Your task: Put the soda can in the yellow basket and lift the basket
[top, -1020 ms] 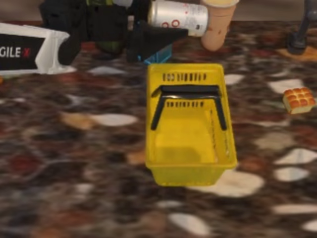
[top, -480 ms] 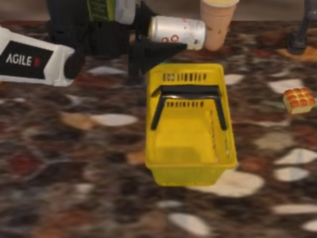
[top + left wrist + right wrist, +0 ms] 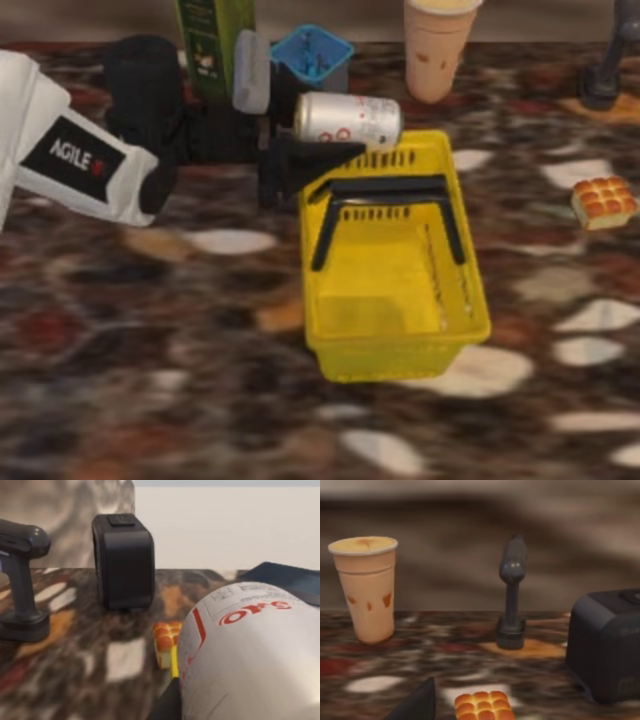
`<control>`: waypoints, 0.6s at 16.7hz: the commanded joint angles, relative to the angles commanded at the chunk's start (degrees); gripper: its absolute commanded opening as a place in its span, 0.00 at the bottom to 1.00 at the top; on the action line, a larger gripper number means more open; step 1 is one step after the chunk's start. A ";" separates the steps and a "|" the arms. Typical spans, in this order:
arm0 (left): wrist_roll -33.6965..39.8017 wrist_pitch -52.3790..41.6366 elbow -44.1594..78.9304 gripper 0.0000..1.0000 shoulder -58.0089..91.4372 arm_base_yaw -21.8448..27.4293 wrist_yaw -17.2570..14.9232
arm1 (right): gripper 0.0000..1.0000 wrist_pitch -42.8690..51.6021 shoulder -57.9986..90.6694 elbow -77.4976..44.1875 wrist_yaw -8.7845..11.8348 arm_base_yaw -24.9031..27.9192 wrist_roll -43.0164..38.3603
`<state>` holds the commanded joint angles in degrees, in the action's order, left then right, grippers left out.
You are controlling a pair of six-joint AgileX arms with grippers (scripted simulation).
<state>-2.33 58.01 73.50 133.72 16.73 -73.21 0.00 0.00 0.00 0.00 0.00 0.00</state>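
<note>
- From above: our left gripper (image 3: 335,150) is clamped on the one small white-silver soda can with red markings (image 3: 347,119), lying sideways over the far rim of the one slotted bright yellow plastic basket (image 3: 400,300). We reckon it's mid-carry; next, move farther over the basket and let go.
- Left wrist: can (image 3: 250,650) fills the lower right of the view, one bread bun (image 3: 165,640) beyond.
- Right wrist: one peach cup (image 3: 367,587), one bun (image 3: 482,706); right arm idle, can't tell its fingers.

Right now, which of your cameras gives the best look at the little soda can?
The top view: it shows the whole soda can lying sideways in my left gripper, over the far rim of the yellow basket. The left wrist view shows the can only partly, very close, with its red markings. The right wrist view does not show it.
</note>
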 joint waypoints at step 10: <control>0.00 0.00 0.00 0.60 0.00 0.00 0.00 | 1.00 0.00 0.00 0.00 0.00 0.00 0.00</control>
<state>-2.33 58.01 73.50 133.72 16.73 -73.21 0.00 0.00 0.00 0.00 0.00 0.00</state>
